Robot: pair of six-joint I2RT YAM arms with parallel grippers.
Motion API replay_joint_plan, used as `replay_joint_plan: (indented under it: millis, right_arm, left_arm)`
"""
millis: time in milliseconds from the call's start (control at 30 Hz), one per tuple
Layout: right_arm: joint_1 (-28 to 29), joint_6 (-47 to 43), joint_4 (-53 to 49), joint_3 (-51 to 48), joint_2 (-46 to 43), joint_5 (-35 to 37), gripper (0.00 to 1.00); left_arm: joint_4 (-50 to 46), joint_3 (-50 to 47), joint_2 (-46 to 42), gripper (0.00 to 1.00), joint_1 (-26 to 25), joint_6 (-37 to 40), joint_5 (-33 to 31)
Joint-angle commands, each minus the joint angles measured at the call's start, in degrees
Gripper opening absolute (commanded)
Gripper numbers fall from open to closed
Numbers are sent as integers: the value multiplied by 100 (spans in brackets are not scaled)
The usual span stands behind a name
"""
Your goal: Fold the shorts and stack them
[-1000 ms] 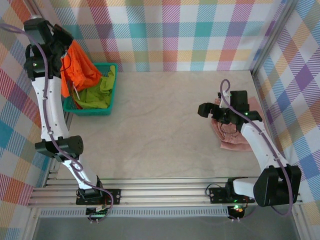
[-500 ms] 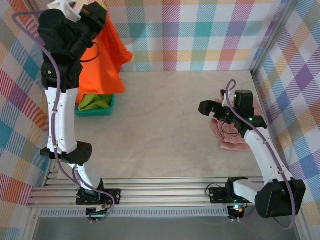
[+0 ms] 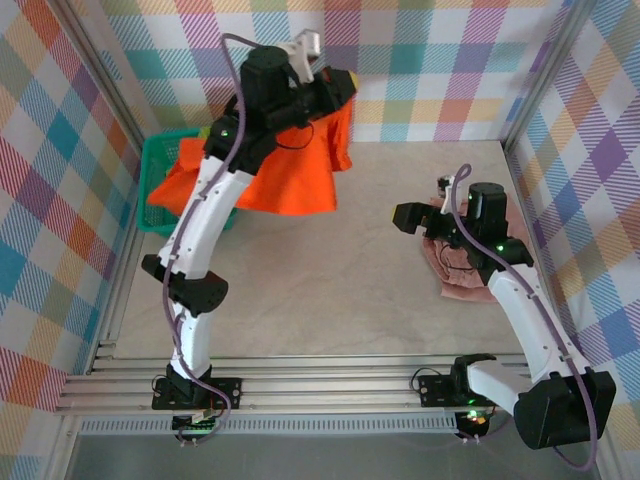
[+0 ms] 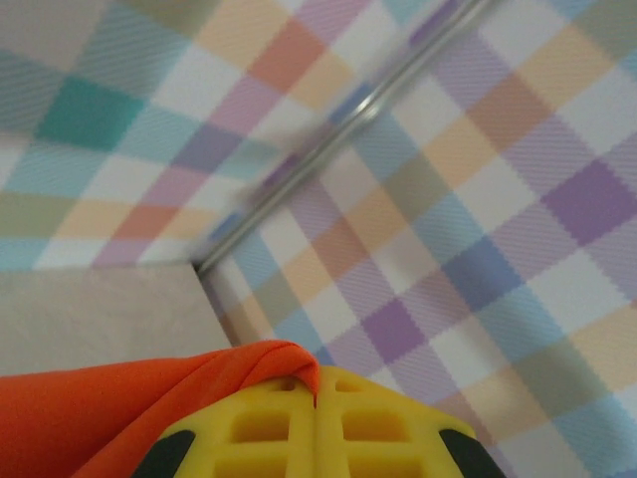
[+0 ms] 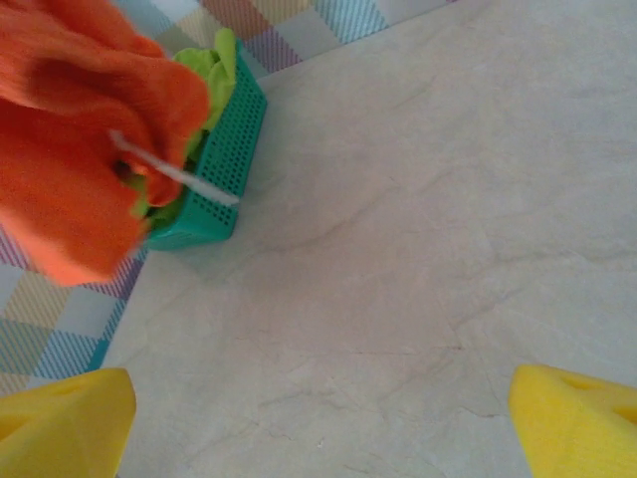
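Note:
My left gripper (image 3: 341, 82) is raised high at the back of the table and shut on a corner of the bright orange shorts (image 3: 272, 172), which hang spread below it. In the left wrist view the yellow fingers (image 4: 249, 433) pinch an orange fold (image 4: 189, 383). The lime green shorts (image 5: 224, 62) lie in the teal basket (image 5: 215, 169). The dusty pink shorts (image 3: 466, 276) lie folded on the right of the table, partly under my right arm. My right gripper (image 3: 402, 217) hovers just left of them, open and holding nothing, its fingertips (image 5: 62, 423) wide apart over bare table.
The teal mesh basket (image 3: 157, 165) stands at the back left, half covered by the hanging orange fabric. Plaid walls close in the back and both sides. The marble tabletop (image 3: 330, 280) stretches between the arms.
The left arm has swung from the back left corner to the right, carrying the orange shorts out of the basket and over the table's back. The right gripper stayed almost still.

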Motion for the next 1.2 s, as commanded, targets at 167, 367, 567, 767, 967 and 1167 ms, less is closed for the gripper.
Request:
replay_joint_plan:
  millis: [167,367,567,767,967,1167]
  right_arm:
    - [833,-567,1009,101,284,529,94]
    - [1043,-913,1118,489,914,626,87]
    - [1325,-1729,1531,792,1405,196,81]
    - [1359,-2551,1717,924,1835,-538,74]
    - [1601,-3253,1708,871,1992,-746,71]
    - [1668,-3211,1876,1015,2272,-538,59]
  left_arm:
    - [-564,346,-27,0,-247,496,185]
    - [-1151,-84,-227,0,-263,880,196]
    - [-658,-1414,-899,0,-264,942,19]
    - [-790,-1666,-1153,0,-264,1112,-166]
    - [-787,-1821,-1277,0,-263,1149,-219]
    - [-804,-1956,-1380,0,-265,1186,-202]
